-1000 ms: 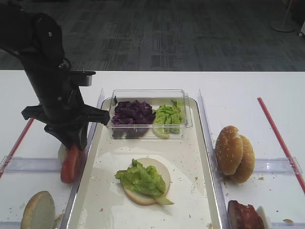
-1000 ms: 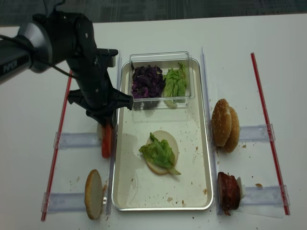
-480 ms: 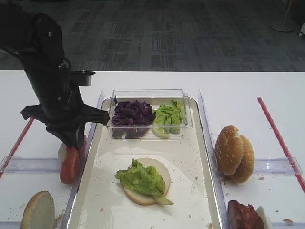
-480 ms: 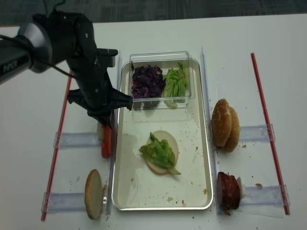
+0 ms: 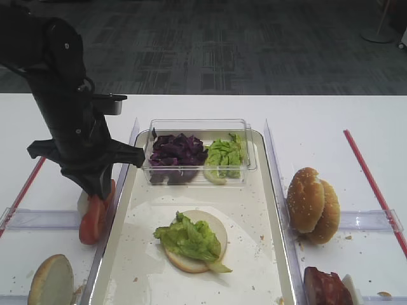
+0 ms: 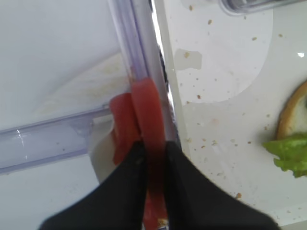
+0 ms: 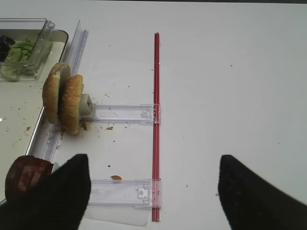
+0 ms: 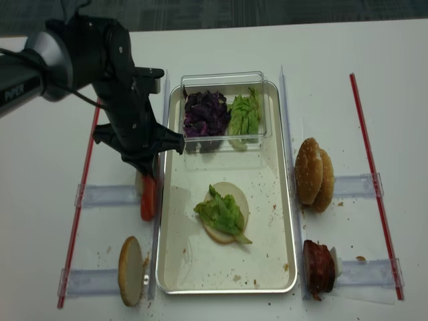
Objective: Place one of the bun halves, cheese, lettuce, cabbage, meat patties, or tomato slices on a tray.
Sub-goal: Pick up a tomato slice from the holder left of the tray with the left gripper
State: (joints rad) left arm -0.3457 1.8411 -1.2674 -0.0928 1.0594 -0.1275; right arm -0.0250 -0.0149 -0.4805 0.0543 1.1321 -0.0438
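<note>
My left hand [image 5: 96,196] points straight down near the tray's left edge, fingers pinched shut. My right hand's [image 7: 153,191] fingers stand wide apart.

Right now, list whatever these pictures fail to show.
- Left gripper fingertips: exterior views, hidden behind the arm; the wrist view shows them clamping a tomato slice.
- Meat patty: exterior high view, cut off by the bottom edge.
- Right gripper: only two blurred dark fingers, wide apart.

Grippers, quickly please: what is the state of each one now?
Left gripper: shut on a thin round red tomato slice.
Right gripper: open, holding nothing.
</note>
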